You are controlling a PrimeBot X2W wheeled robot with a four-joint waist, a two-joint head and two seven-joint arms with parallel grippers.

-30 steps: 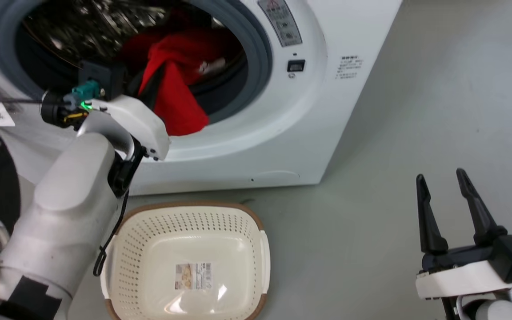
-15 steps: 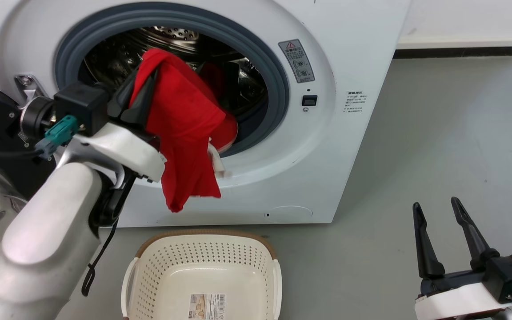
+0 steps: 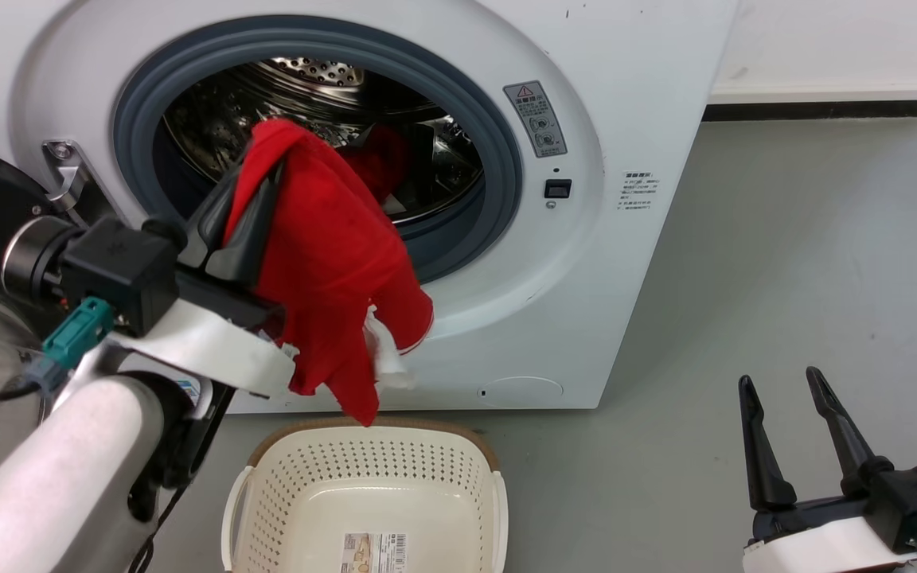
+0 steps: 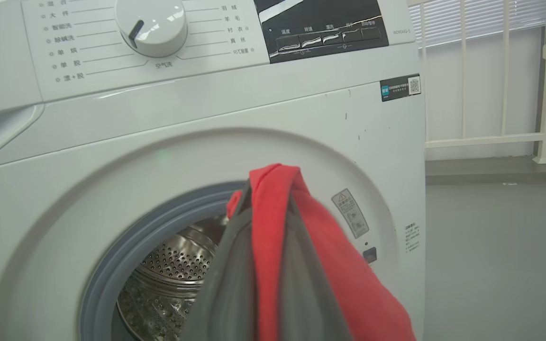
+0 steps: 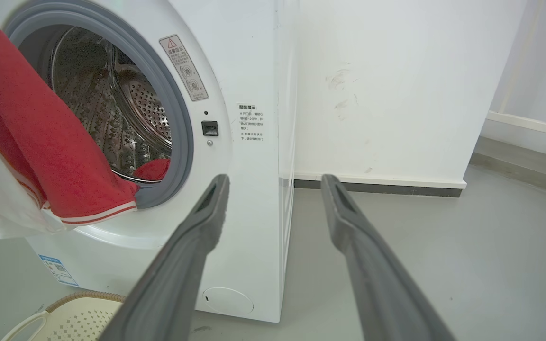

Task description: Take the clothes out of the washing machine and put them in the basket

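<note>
We see the big white washing machine (image 3: 634, 72) in front of us, its round hole wide open and the shiny drum (image 3: 212, 127) showing inside. Below it on the grey floor (image 3: 745, 239) sits the basket (image 3: 375, 424), just in front of the machine, with nothing in it but a sticker on its bottom.

The red cloth (image 3: 331, 239) hangs in front of the hole, and its low tip dangles just over the back rim of the basket. A white bit (image 3: 383, 362) shows near its bottom. One more red thing (image 3: 379, 155) lies inside the drum.

Our left claw (image 3: 255, 171) is pinching the red cloth near its top fold. Our right claw (image 3: 778, 380) is spread apart, holding nothing, well off to the side over the floor.

We think the job now is to get the cloth into the basket. To do it well, we should bring the left claw toward us and down until the cloth hangs over the middle of the basket, not the rim. Then we let go low, so it lands inside and does not flop over the edge. The other red thing comes after.
</note>
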